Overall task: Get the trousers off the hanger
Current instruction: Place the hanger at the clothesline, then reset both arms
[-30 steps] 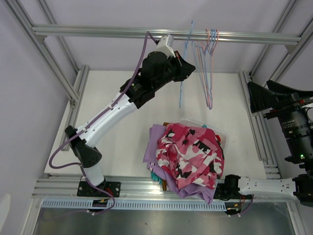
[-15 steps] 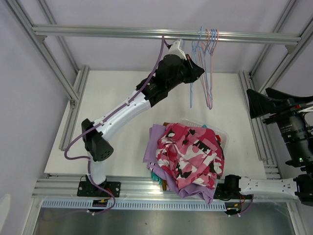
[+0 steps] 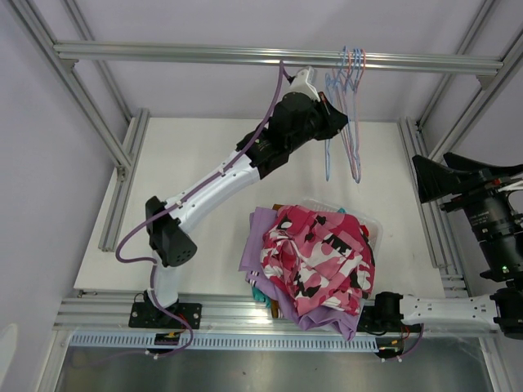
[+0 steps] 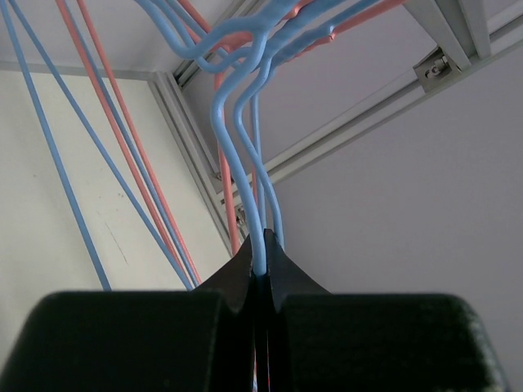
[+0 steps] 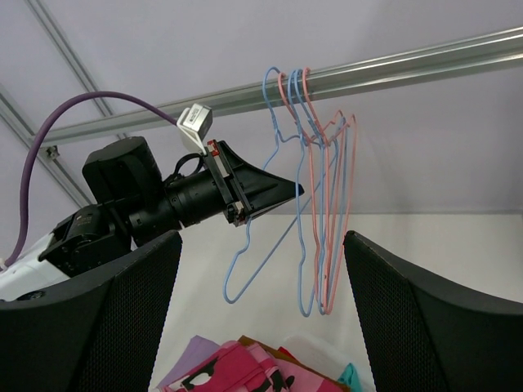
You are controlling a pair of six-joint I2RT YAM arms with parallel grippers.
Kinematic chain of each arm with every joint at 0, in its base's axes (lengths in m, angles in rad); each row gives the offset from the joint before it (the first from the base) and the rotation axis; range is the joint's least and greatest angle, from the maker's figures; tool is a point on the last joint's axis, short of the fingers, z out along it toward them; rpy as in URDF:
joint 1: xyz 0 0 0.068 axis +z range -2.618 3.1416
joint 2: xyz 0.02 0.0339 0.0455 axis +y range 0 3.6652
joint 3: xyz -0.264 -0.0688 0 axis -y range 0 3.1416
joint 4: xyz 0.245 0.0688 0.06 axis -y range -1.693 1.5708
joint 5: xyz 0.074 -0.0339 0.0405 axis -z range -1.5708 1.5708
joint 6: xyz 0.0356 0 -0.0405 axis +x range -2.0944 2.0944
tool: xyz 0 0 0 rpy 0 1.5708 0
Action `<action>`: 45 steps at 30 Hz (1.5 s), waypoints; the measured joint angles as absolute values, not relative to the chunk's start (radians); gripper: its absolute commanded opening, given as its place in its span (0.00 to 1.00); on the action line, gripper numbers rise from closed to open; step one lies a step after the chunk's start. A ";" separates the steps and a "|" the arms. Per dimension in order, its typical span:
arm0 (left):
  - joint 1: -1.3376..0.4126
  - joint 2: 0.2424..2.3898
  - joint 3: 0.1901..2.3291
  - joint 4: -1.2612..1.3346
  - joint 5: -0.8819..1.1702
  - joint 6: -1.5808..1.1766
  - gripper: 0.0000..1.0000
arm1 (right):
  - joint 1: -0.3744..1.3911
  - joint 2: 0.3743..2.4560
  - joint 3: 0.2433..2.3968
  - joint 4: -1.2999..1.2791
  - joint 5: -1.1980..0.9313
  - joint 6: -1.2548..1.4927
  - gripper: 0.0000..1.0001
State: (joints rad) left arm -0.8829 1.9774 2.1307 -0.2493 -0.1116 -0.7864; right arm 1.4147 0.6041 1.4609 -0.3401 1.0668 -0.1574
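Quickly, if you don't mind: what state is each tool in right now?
Left tool: closed on a blue hanger.
Right tool: open, holding nothing.

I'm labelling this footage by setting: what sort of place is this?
Probably a robotics lab test cell, not a home: a bare aluminium frame encloses a white table, with robot arms bolted on and wire hangers on its rail.

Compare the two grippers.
The left gripper is shut on a blue hanger that hangs on the rail; the right gripper is open and holds nothing. The left gripper is up at the hanger; the right gripper stands off, facing it. Both are black and two-fingered.
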 measured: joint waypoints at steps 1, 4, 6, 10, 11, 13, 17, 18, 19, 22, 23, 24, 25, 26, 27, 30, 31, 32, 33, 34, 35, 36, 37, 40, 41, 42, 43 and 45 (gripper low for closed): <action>-0.883 1.977 2.131 -0.249 -0.112 -0.786 0.00 | 1.417 0.599 1.460 -0.340 1.069 -0.157 0.85; -0.884 1.981 2.131 -0.249 -0.112 -0.786 0.01 | 1.425 0.584 1.458 -0.340 1.077 -0.157 0.85; -0.884 1.985 2.131 -0.248 -0.112 -0.786 0.01 | 1.431 0.580 1.456 -0.340 1.085 -0.157 0.85; -0.884 1.994 2.131 -0.234 -0.112 -0.786 0.03 | 1.448 0.579 1.448 -0.340 1.096 -0.158 0.85; -0.884 1.994 2.130 -0.233 -0.112 -0.786 0.07 | 1.452 0.579 1.447 -0.340 1.098 -0.158 0.85; -0.884 1.994 2.130 -0.227 -0.110 -0.785 0.20 | 1.458 0.579 1.443 -0.340 1.103 -0.158 0.85; -0.885 1.994 2.130 -0.217 -0.103 -0.779 0.51 | 1.468 0.579 1.436 -0.339 1.115 -0.157 0.85; -0.886 1.994 2.130 -0.215 -0.102 -0.783 0.52 | 1.471 0.579 1.433 -0.339 1.118 -0.158 0.85; -0.886 1.994 2.130 -0.211 -0.100 -0.785 0.58 | 1.473 0.579 1.430 -0.339 1.119 -0.157 0.85; -0.888 1.994 2.127 -0.208 -0.098 -0.784 0.66 | 1.479 0.579 1.421 -0.339 1.121 -0.157 0.86; -0.888 1.994 2.123 -0.205 -0.098 -0.785 0.69 | 1.481 0.579 1.418 -0.338 1.122 -0.158 0.86; -0.888 1.994 2.119 -0.204 -0.098 -0.784 0.74 | 1.483 0.579 1.415 -0.337 1.122 -0.157 0.86; -0.888 1.994 2.111 -0.204 -0.098 -0.783 0.77 | 1.485 0.579 1.414 -0.337 1.123 -0.158 0.86; -0.888 1.993 2.106 -0.204 -0.098 -0.784 0.80 | 1.486 0.579 1.413 -0.336 1.124 -0.157 0.86; -0.888 1.993 2.099 -0.204 -0.097 -0.781 0.86 | 1.487 0.579 1.412 -0.334 1.126 -0.157 0.86; -0.888 1.981 2.062 -0.206 -0.090 -0.774 0.99 | 1.491 0.579 1.409 -0.327 1.134 -0.158 0.87; -0.888 1.970 2.040 -0.205 -0.083 -0.770 0.99 | 1.492 0.579 1.405 -0.319 1.139 -0.160 0.89; -0.889 1.955 2.013 -0.204 -0.075 -0.765 1.00 | 1.494 0.582 1.403 -0.313 1.147 -0.164 0.96; -0.890 1.937 1.987 -0.206 -0.073 -0.759 1.00 | 1.495 0.588 1.402 -0.306 1.152 -0.168 0.99; -0.891 1.917 1.958 -0.207 -0.071 -0.752 0.99 | 1.496 0.597 1.402 -0.301 1.160 -0.177 1.00; -0.892 1.895 1.933 -0.215 -0.071 -0.743 0.99 | 1.496 0.607 1.402 -0.296 1.168 -0.181 1.00; -0.894 1.873 1.916 -0.225 -0.071 -0.731 0.99 | 1.496 0.619 1.402 -0.293 1.173 -0.186 0.99; -0.895 1.850 1.904 -0.232 -0.072 -0.719 0.99 | 1.496 0.629 1.402 -0.292 1.177 -0.187 0.99; -0.897 1.770 1.882 -0.265 -0.088 -0.664 0.99 | 1.497 0.670 1.402 -0.289 1.190 -0.188 0.99; -0.897 1.739 1.881 -0.279 -0.102 -0.641 1.00 | 1.497 0.679 1.401 -0.286 1.192 -0.188 0.99; -0.896 1.707 1.881 -0.290 -0.112 -0.617 0.99 | 1.497 0.690 1.398 -0.285 1.195 -0.188 0.99; -0.894 1.679 1.881 -0.303 -0.123 -0.598 0.99 | 1.497 0.699 1.394 -0.284 1.200 -0.188 1.00; -0.884 1.610 1.881 -0.337 -0.137 -0.560 0.99 | 1.497 0.721 1.391 -0.279 1.212 -0.188 0.99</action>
State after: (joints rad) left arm -0.8845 1.6100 1.8812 -0.3370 -0.1368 -0.5598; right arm 1.4967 0.7212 1.3914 -0.2790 1.2118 -0.1883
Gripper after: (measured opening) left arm 0.994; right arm 0.993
